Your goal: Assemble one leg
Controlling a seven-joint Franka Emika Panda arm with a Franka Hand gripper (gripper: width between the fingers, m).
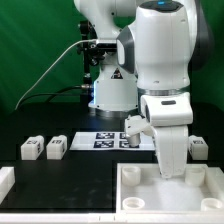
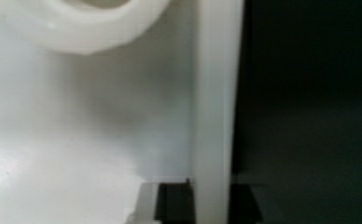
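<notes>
While the end effector (image 1: 172,172) is down at the tray (image 1: 125,190), no leg is in it as far as I can see. In the wrist view, dark fingertips (image 2: 173,205) sit either side of the tray's upright wall (image 2: 213,100). Blurred and close, so I cannot tell whether they are clamped on it or just straddling.

All four legs are loose on the worktop (image 1: 60,185): a left pair (image 1: 42,148), one at the far left edge and one to the exterior view's right (image 1: 198,148), all apart from the tray.

Judgement: step in hand is positioning the tray, leg pick not yet begun. The next move calls for letting go of the wall, a straight lift clear of the rim, then a square grasp on the nearest leg, probably the one on the right, and lining it up with a tray corner.
</notes>
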